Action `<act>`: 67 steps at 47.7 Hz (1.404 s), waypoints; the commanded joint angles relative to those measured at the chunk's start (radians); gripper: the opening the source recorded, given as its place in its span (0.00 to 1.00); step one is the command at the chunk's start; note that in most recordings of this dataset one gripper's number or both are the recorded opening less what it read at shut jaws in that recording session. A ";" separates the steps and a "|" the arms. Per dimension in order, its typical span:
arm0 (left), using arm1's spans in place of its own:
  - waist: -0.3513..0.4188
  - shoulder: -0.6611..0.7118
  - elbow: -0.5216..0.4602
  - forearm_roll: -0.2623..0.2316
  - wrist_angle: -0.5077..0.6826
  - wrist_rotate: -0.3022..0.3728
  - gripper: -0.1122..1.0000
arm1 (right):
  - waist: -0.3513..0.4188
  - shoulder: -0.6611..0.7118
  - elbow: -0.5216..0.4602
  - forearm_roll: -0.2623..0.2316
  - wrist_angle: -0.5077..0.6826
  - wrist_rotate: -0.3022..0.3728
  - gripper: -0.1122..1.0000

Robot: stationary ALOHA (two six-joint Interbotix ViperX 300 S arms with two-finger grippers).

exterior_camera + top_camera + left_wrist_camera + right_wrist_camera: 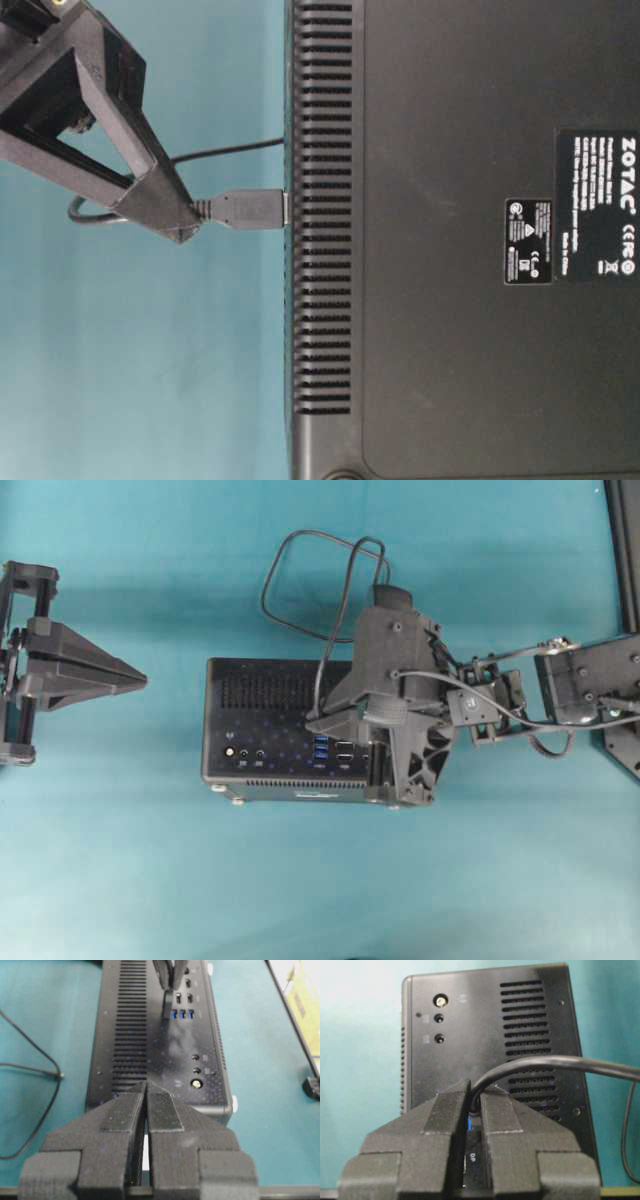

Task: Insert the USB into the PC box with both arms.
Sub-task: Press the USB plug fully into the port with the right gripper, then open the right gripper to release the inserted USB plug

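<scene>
The black PC box [260, 695] lies in the middle of the teal table with its port panel facing up. My right gripper [315, 723] is over it, shut on the USB cable just behind the plug [245, 208]. The plug's front end meets the panel at the blue ports [182, 1013], and a thin sliver of its metal part still shows. The cable [300, 580] loops off behind the box, and its small metallic tip [60, 1075] lies on the table. My left gripper [145, 680] is shut and empty, a short way off the box's left end.
A black frame [625, 540] stands at the overhead view's far right edge. In the left wrist view a black foot [312, 1087] and yellow material [305, 1000] sit beyond the box's side. Bare teal table surrounds the box.
</scene>
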 commanded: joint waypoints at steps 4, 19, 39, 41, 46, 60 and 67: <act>0.000 0.000 -0.015 0.002 -0.009 0.003 0.10 | -0.025 -0.006 -0.003 -0.018 0.020 0.002 0.17; -0.002 0.002 -0.014 0.003 -0.009 0.003 0.10 | 0.034 0.009 0.003 0.023 -0.002 0.012 0.17; -0.002 0.002 -0.015 0.003 -0.009 0.003 0.10 | 0.015 0.005 0.003 0.031 -0.008 0.009 0.17; -0.002 0.002 -0.014 0.003 -0.009 0.003 0.10 | 0.014 0.003 0.005 0.031 -0.008 0.009 0.17; -0.002 0.002 -0.014 0.002 -0.009 0.003 0.10 | 0.014 -0.003 0.005 0.031 -0.006 0.009 0.19; -0.002 0.005 -0.021 0.002 -0.009 0.008 0.10 | 0.012 -0.035 0.009 0.031 -0.003 0.011 0.40; -0.002 0.006 -0.021 0.003 -0.009 0.009 0.10 | 0.005 -0.052 0.008 0.031 0.006 0.011 0.63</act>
